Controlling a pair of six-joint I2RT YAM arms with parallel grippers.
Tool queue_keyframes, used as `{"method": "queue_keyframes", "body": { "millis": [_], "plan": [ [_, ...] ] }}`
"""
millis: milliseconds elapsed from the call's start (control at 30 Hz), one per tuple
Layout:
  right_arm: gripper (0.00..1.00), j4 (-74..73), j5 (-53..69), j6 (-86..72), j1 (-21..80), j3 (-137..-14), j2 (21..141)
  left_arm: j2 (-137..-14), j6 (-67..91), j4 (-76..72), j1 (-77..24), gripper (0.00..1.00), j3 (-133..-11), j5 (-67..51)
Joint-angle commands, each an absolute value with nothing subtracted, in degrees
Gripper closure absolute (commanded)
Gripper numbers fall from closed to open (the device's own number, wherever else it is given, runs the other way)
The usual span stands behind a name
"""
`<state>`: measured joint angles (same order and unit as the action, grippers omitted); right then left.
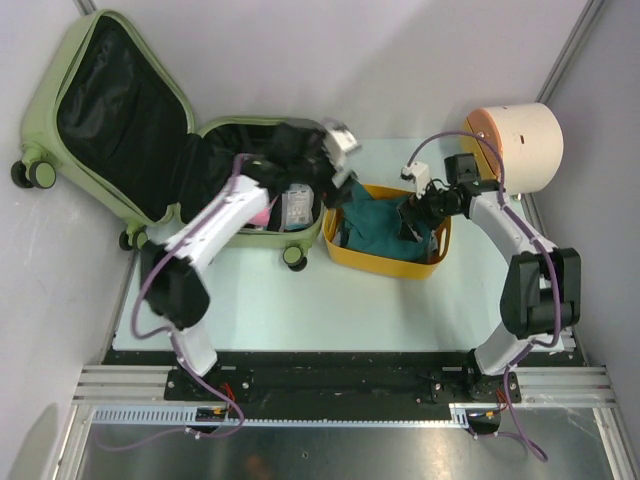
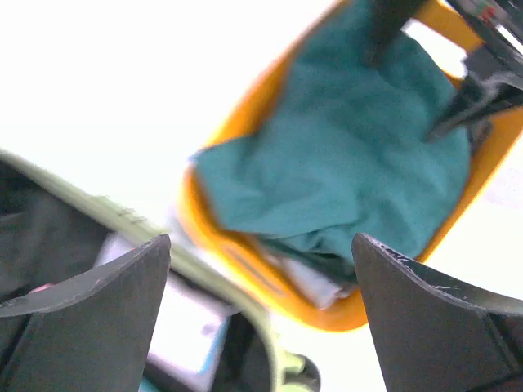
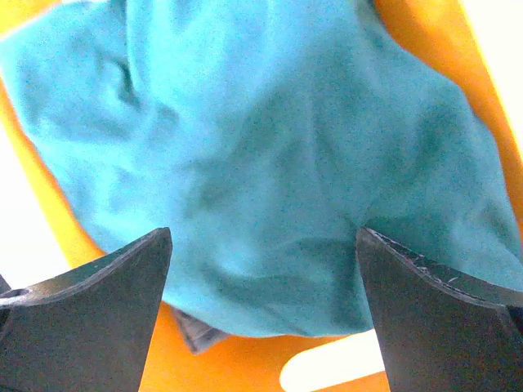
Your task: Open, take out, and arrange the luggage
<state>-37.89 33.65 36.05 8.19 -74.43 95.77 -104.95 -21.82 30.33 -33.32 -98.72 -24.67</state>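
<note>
The pale green luggage (image 1: 40, 110) lies open at the left, its lid leaning on the wall and its black-lined lower half (image 1: 265, 236) flat on the table. My left gripper (image 1: 338, 172) hovers open over that half's right rim (image 2: 221, 286), and nothing sits between its fingers (image 2: 122, 302). Open and empty too, my right gripper (image 1: 412, 220) hangs just above a teal cloth (image 3: 270, 163) that lies in the yellow basket (image 1: 385, 262). The left wrist view (image 2: 261, 238) takes in the cloth (image 2: 343, 155) and the basket's rim (image 2: 343, 314). In the right wrist view (image 3: 263, 231) the basket floor (image 3: 261, 359) is hidden.
A clear pouch (image 1: 298, 205) and a pink item (image 1: 262, 212) lie in the luggage's lower half, and a white packet (image 2: 188, 327) shows there too. A cream drum (image 1: 520, 145) lies at the back right. Walls close in on the left and right.
</note>
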Motion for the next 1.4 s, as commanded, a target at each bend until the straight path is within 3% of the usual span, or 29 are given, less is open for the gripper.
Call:
{"method": "queue_keyframes", "body": {
  "millis": [0,133,300,500,667,733,867,967,1033,1100,1200,1367],
  "plan": [
    [0.01,-31.5,34.63,24.9,7.29,-74.36,87.12,-96.94,-13.9,30.32,-21.31,0.04,-98.54,-20.22],
    [0.0,-23.48,33.4,16.89,8.0,-74.62,84.3,-98.96,-10.19,30.5,-11.97,0.06,-95.28,-16.17],
    [0.0,-18.29,33.4,12.4,9.49,-75.84,84.2,-100.46,-24.04,32.33,-5.81,0.05,-90.63,-22.05],
    [0.0,-17.84,34.01,11.16,10.37,-76.46,86.39,-105.9,-44.45,35.77,-4.48,0.08,-86.66,-18.2],
    [0.0,-16.88,34.28,9.06,10.37,-76.82,88.33,-115.02,-44.39,35.77,-4.57,0.07,-91.39,-18.02],
    [0.0,-16.7,34.54,8.79,10.37,-77.25,89.29,-117.93,-45.34,35.77,-4.4,0.11,-94.82,-17.76],
    [0.0,-17.49,34.72,9.49,10.02,-79.1,90.44,-122.78,-48.69,36.03,-2.82,0.29,-100.36,-15.3],
    [0.0,-18.54,35.15,9.58,9.14,-79.63,90.35,-122.27,-50.97,38.14,-0.88,0.31,-102.74,-16.43],
    [0.0,-18.72,35.16,9.49,8.53,-79.63,90.0,-118.67,-49.4,38.67,-0.62,0.29,-102.39,-19.92],
    [0.0,-18.9,35.33,8.97,8.26,-79.72,89.91,-115.68,-44.6,38.85,-1.23,0.17,-102.57,-23.19],
    [0.0,-18.28,35.6,8.44,8.17,-79.63,90.09,-114.16,-32.24,38.59,-3.33,0.09,-107.46,-24.79],
    [0.0,-16.7,36.21,7.03,8.09,-79.72,91.4,-124.59,-10.92,38.06,-7.02,0.01,-121.18,-9.89]
  ]
}}
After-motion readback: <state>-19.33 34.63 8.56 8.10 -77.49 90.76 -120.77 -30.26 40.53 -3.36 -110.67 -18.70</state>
